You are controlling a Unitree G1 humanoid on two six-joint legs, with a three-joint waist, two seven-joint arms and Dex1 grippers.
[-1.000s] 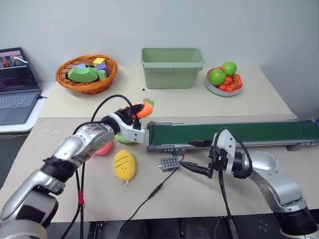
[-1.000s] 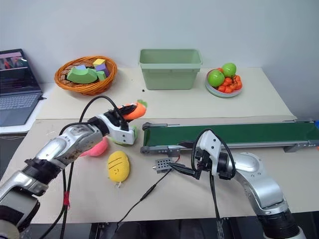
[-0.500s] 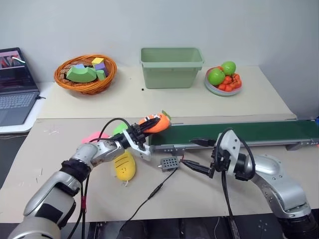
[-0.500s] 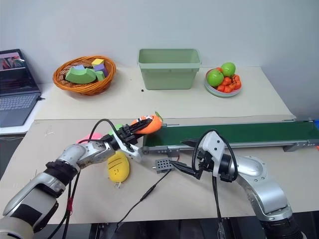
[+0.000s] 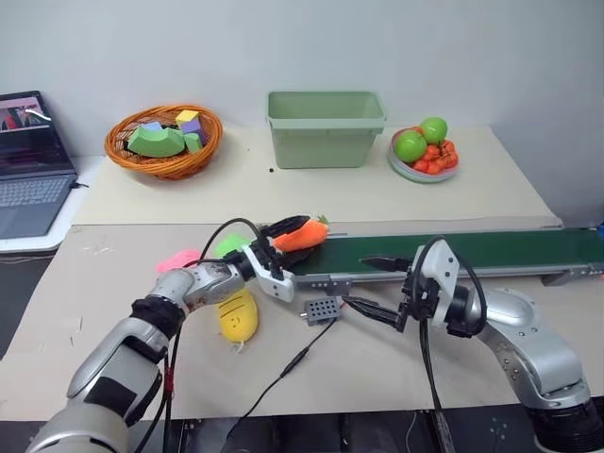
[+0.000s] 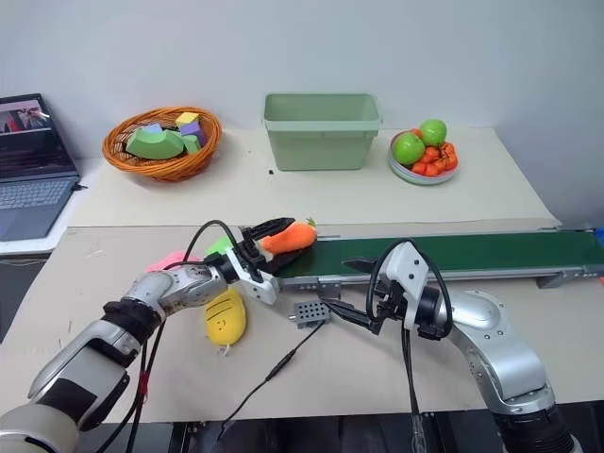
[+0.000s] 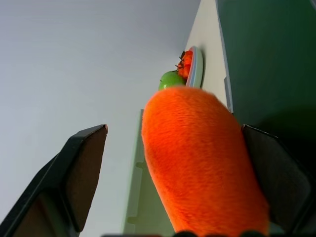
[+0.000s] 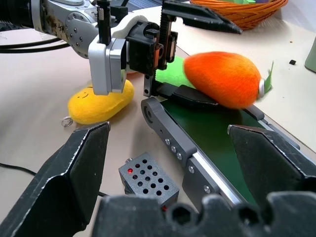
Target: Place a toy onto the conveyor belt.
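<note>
The pink plush (image 5: 177, 259) is mostly hidden behind the left forearm, and a bright green plush (image 5: 229, 245) beside it peeks out from behind the wrist. The laptop (image 5: 30, 170) is cut off at the left edge, and the conveyor belt (image 5: 453, 253) runs out of view on the right.

The carrot toy (image 5: 302, 234) lies at the left end of the belt, green tip pointing right. The left claw (image 5: 294, 236) has its jaws spread wide around it; one finger runs under the toy on the belt, the other stands clear above, so the toy appears to rest rather than be gripped. The right claw (image 5: 377, 288) hovers just near of the belt's front rail, jaws wide and empty.

The belt to the right of the toy is bare. Near the left roller sit a small grey perforated box (image 5: 321, 309) with a trailing cable and the yellow oval plush (image 5: 237, 315).

At the far side of the desk (image 5: 113, 340), a wicker basket (image 5: 164, 139) holds coloured foam blocks, the green bin (image 5: 326, 127) shows no contents from this angle, and a plate (image 5: 424, 170) carries green apples and small red-orange fruit.
</note>
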